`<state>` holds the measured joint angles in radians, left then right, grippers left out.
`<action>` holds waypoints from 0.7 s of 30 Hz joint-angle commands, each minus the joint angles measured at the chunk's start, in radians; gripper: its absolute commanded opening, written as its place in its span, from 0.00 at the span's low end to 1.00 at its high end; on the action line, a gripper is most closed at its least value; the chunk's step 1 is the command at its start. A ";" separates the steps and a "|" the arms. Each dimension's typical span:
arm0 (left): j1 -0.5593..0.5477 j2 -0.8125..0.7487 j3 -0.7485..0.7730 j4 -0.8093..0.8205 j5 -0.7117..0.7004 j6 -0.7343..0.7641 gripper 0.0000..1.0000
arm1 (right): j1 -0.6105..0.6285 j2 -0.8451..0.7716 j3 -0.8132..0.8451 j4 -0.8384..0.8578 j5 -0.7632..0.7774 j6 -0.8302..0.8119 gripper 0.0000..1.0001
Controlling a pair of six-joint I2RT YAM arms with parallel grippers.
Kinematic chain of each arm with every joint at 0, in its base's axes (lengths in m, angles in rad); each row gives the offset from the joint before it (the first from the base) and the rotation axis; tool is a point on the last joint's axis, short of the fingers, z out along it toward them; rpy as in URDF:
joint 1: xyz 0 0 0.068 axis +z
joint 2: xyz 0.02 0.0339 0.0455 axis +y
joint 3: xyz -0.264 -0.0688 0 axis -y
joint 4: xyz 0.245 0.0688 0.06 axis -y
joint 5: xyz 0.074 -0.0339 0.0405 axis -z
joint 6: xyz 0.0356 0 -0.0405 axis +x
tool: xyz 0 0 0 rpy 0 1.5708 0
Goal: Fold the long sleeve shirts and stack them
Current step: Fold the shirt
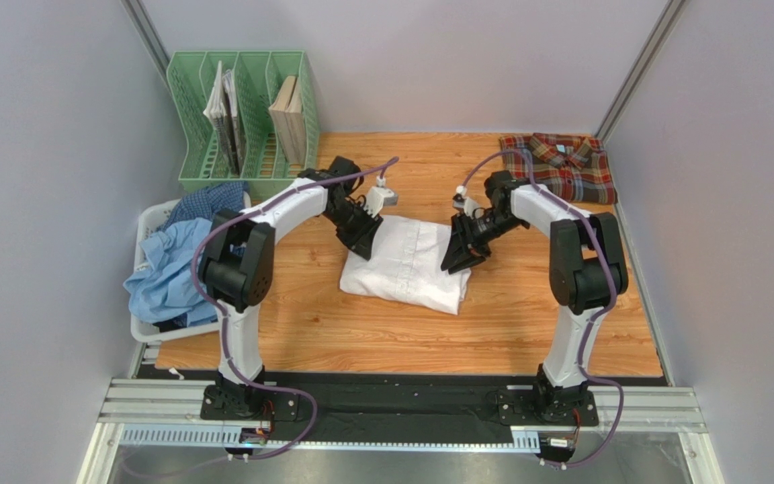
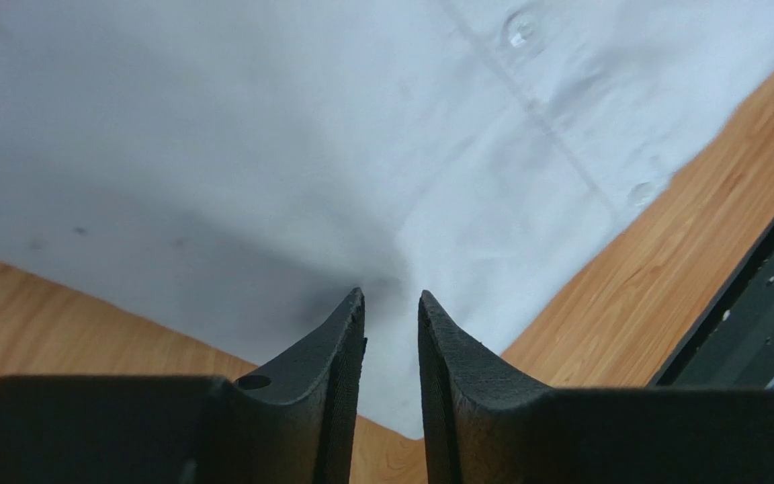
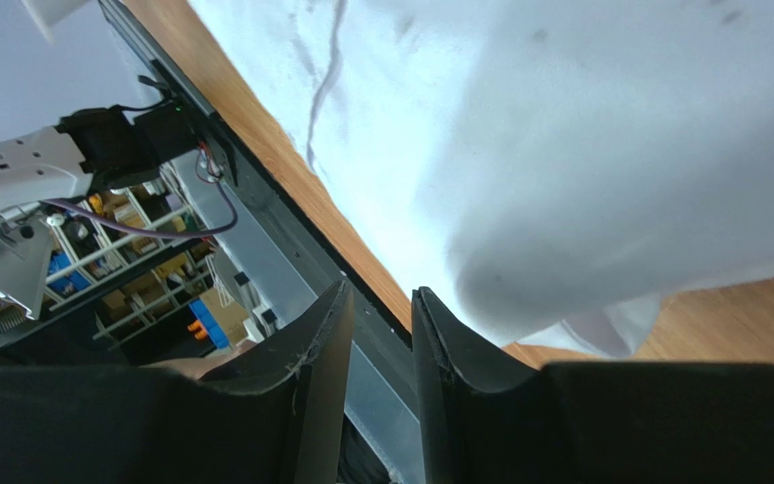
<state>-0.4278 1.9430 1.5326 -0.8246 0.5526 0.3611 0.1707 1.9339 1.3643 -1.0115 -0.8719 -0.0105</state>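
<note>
Grey panel walls box in the honey-toned, wood-grain table [image 1: 522,323] I am working from afar. At the left edge, a white plastic basket [image 1: 154,217] holds a crumpled light blue shirt [image 1: 164,277] and a dark blue checked shirt [image 1: 214,200]. Behind it stands a green slotted rack [image 1: 194,111] with books. At mid-table lies the white shirt [image 1: 406,264], a smooth folded rectangle with its button placket showing. The left gripper [image 2: 391,294] hangs over its left edge, matte black jaws a narrow slit apart, holding nothing. The right gripper [image 3: 381,290] sits at its right edge, also narrowly parted and empty. The plaid shirt [image 1: 558,166] lies folded in the far right corner.
</note>
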 commanded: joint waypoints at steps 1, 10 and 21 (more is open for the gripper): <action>0.015 0.076 -0.063 -0.074 -0.080 0.009 0.30 | 0.010 0.086 -0.019 0.047 0.120 0.024 0.32; -0.091 -0.145 -0.345 -0.142 0.211 0.016 0.37 | -0.005 0.252 0.317 -0.025 0.539 -0.146 0.31; 0.130 -0.382 -0.259 0.118 0.141 -0.190 0.77 | 0.125 0.075 0.543 -0.058 0.501 -0.209 0.40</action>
<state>-0.3450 1.4937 1.1648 -0.7994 0.7696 0.2050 0.2481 2.1887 1.9667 -1.0664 -0.3153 -0.1795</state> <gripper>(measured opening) 0.740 0.384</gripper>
